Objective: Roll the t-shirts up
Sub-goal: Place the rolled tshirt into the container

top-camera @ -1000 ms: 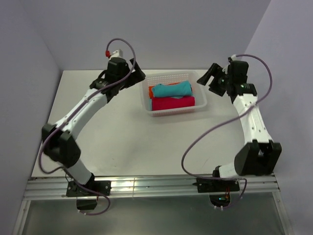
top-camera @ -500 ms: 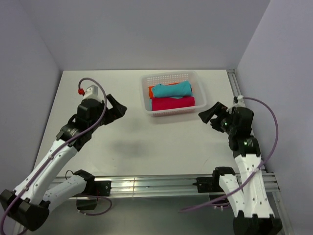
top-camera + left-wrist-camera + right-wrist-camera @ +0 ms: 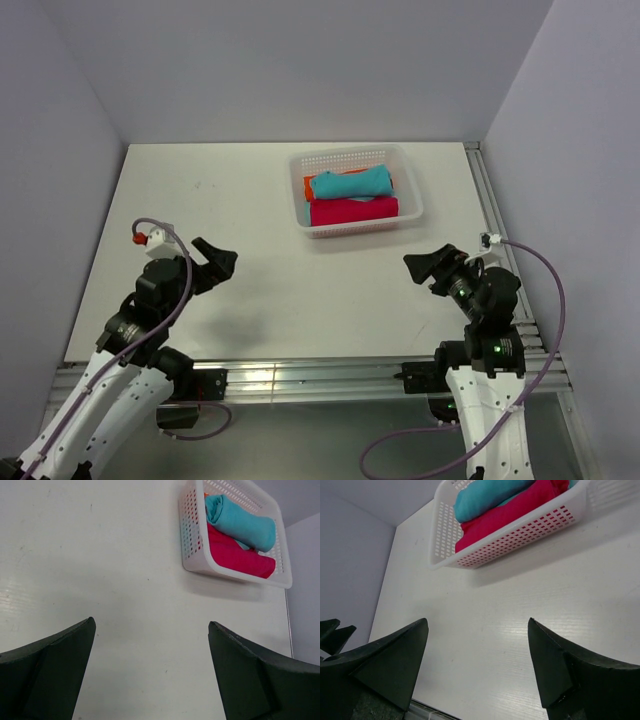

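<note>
Nearest me, my left gripper (image 3: 214, 263) and right gripper (image 3: 424, 267) hover over the smooth white table (image 3: 300, 290), jaws spread wide, holding nothing. Farther off, the plastic lattice basket (image 3: 412, 203) holds the t-shirts as soft, plump cylinders: turquoise roll (image 3: 350, 183), magenta roll (image 3: 353, 211), orange edge (image 3: 307, 184). Rolling looks finished; nothing obvious is left to grasp.

Bright even overhead light, soft shadows on the table (image 3: 330, 290), sharp focus, no glare
</note>
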Robot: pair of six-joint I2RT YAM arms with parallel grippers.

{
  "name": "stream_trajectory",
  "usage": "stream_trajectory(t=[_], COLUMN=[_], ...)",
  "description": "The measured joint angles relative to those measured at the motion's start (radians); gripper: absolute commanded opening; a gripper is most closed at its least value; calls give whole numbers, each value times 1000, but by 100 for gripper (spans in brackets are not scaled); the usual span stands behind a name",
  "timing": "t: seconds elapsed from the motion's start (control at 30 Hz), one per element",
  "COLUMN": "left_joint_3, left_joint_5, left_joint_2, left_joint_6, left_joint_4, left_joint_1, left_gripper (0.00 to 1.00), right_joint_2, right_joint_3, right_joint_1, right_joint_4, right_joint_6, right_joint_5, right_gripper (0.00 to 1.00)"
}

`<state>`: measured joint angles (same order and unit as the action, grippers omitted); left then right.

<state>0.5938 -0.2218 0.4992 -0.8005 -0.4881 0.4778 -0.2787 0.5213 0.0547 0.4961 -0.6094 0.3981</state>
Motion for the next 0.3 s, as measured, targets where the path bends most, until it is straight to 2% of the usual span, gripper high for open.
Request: stream_trajectory(t=[0.3], left_joint_3=[-17], left_joint_5=[-44], left_joint_2=[-74], left_joint_6=[-2], left_joint_4=[19], left_joint_1=[2], left_gripper=[99], right_joint_2=[74], right_joint_3=[-25], right_joint_1=[0], right_joint_4=[51], right_joint_6=[-36], right_joint_5=[-12], right_gripper=[89])
